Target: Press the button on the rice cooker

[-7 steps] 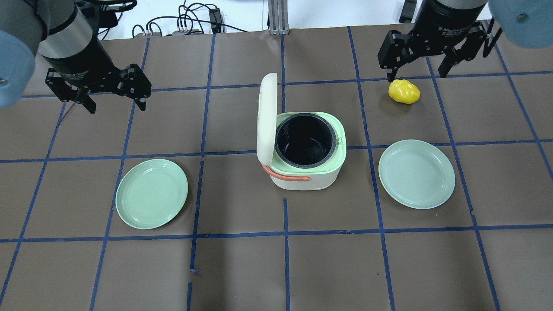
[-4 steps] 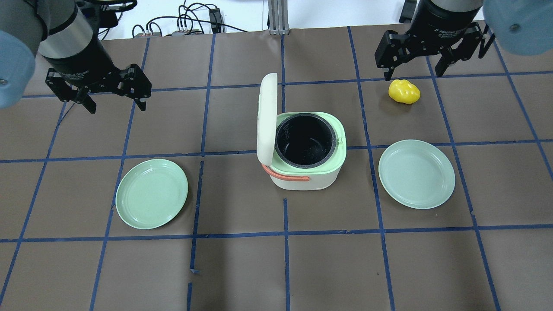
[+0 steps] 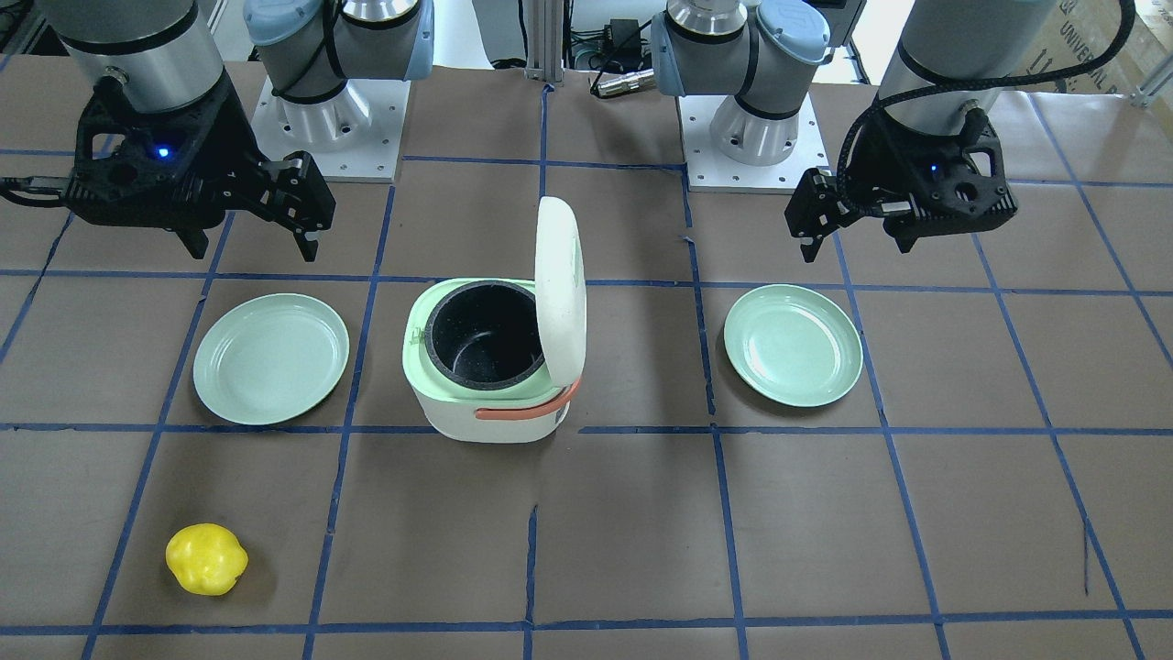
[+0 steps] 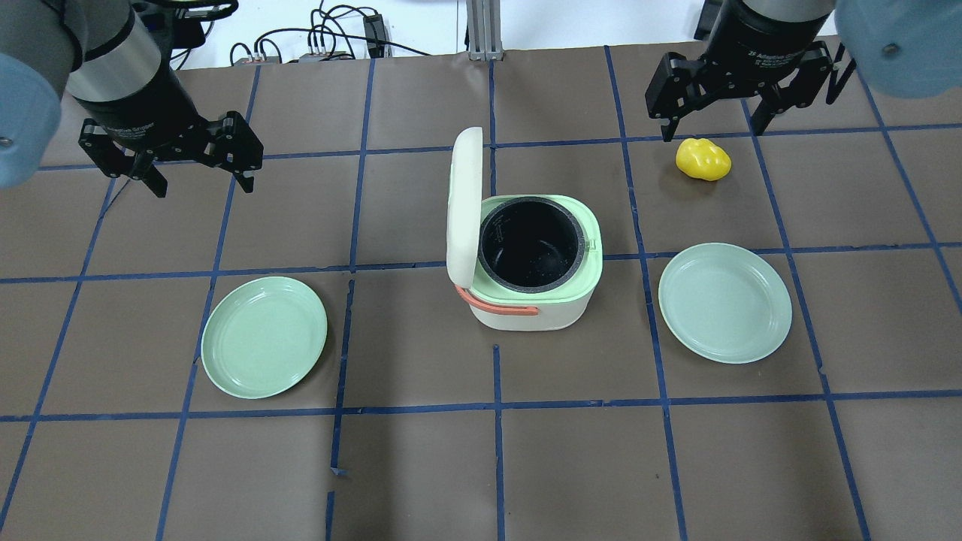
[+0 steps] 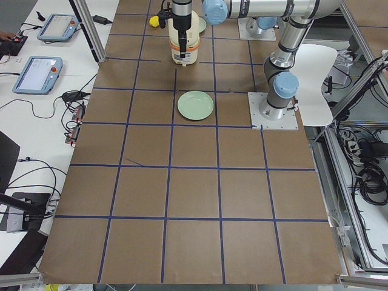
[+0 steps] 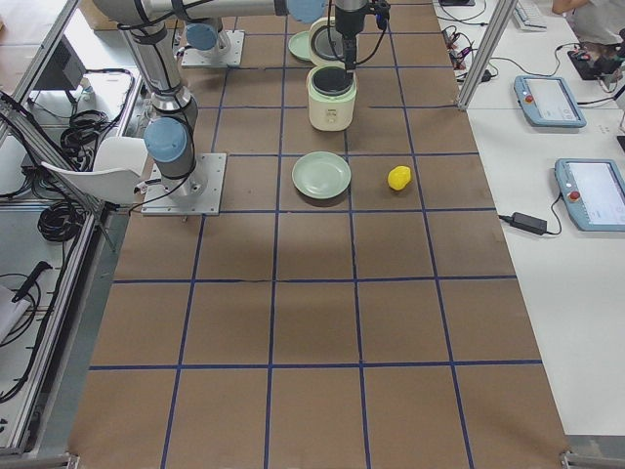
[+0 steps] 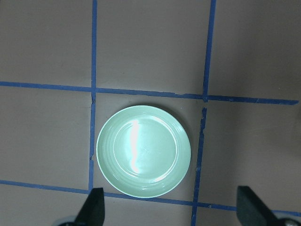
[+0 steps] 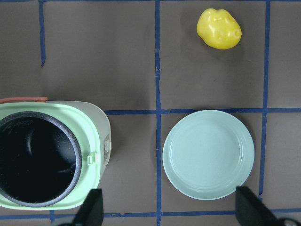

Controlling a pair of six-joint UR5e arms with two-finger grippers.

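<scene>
The rice cooker [image 4: 535,274] stands mid-table, white with a pale green top and an orange handle. Its lid [image 4: 464,207] stands upright and open, and the black inner pot [image 4: 531,244] is empty. A small latch tab [image 8: 108,145] sits on the cooker's rim on the side toward my right arm. My left gripper [image 4: 203,186] hangs open and empty above the table, far left of the cooker; the left wrist view [image 7: 170,209] looks down on a green plate. My right gripper [image 4: 712,131] hangs open and empty at the far right, above the table; it also shows in the right wrist view [image 8: 169,209].
A green plate [image 4: 263,336] lies left of the cooker and another green plate [image 4: 724,302] lies right of it. A yellow lumpy object [image 4: 703,159] lies on the table just below my right gripper. Cables [image 4: 323,41] lie beyond the far edge.
My right gripper has barely moved in the overhead view, still open. My left gripper and the cooker have not moved.
</scene>
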